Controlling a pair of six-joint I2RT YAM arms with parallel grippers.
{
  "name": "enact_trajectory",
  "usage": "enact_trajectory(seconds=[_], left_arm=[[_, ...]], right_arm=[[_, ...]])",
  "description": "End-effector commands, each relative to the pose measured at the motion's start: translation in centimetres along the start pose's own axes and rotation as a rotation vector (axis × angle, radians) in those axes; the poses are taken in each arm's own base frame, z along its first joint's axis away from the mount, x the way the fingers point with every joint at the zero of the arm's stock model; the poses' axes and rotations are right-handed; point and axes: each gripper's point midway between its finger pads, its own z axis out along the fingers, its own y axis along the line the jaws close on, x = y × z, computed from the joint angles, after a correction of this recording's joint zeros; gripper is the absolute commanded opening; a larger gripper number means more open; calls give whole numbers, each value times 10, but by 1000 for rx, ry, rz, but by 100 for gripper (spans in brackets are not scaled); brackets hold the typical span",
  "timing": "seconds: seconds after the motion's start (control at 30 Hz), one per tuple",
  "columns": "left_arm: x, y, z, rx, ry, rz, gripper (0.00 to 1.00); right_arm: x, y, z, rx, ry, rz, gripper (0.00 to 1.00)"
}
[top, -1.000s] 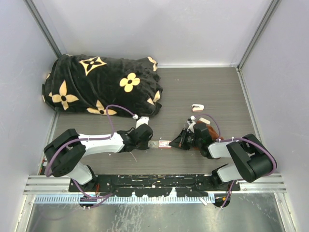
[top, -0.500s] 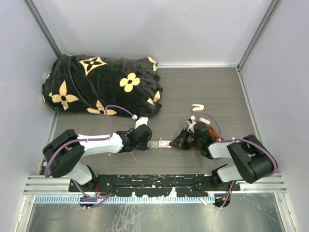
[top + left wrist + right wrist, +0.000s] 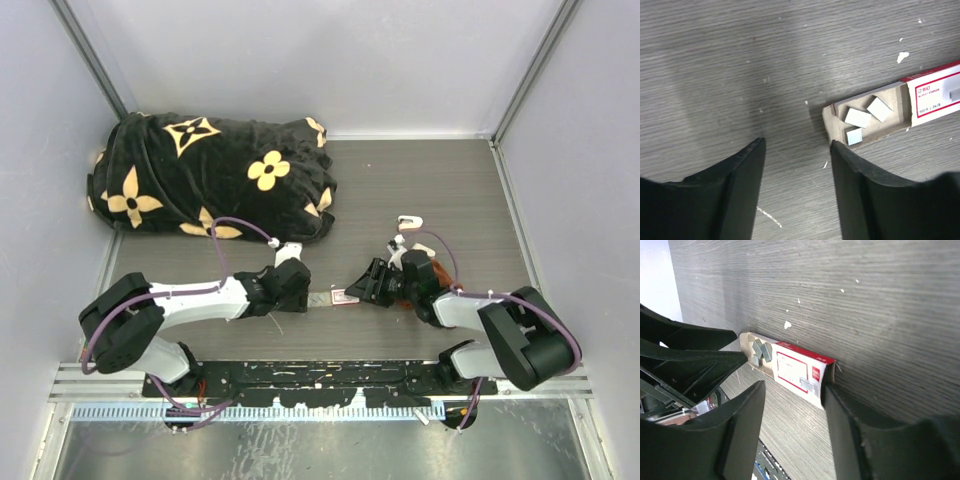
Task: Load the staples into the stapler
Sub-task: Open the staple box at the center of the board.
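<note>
White red-labelled staple box (image 3: 935,92), greyish tray (image 3: 837,114) slid out — we have just parted left claw (image 3: 797,145) and right claw (image 3: 792,390), both empty; staples (image 3: 858,118) now reachable.

Matt wood-grain table (image 3: 470,190), thin cardboard staples box (image 3: 935,92), plush black-and-gold cloth (image 3: 200,175).

My top camera looked down on the table (image 3: 450,180); both wrist cameras sat close over its near edge, facing inward, sharing the box of staples (image 3: 930,92).
</note>
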Motion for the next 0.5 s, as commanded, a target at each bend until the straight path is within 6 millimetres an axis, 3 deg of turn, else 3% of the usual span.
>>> enact_trajectory(seconds=[0.0,0.1,0.2,0.3,0.37,0.47], left_arm=[[-14,15,-16,-44,-58,8,60],[-31,8,-36,-1,-103,8,80],[-54,1,-65,55,-171,12,94],[-78,-4,-93,115,-215,18,100],[-96,-5,-113,175,-221,14,98],[-132,0,-146,302,-245,-37,98]], right_arm=[[-18,3,-5,56,-42,-90,62],[-31,12,-14,89,-66,-165,73],[-46,18,-26,143,-94,-247,82],[-64,23,-40,220,-125,-332,85],[-80,28,-52,278,-159,-393,85],[-106,49,-67,320,-194,-476,85]])
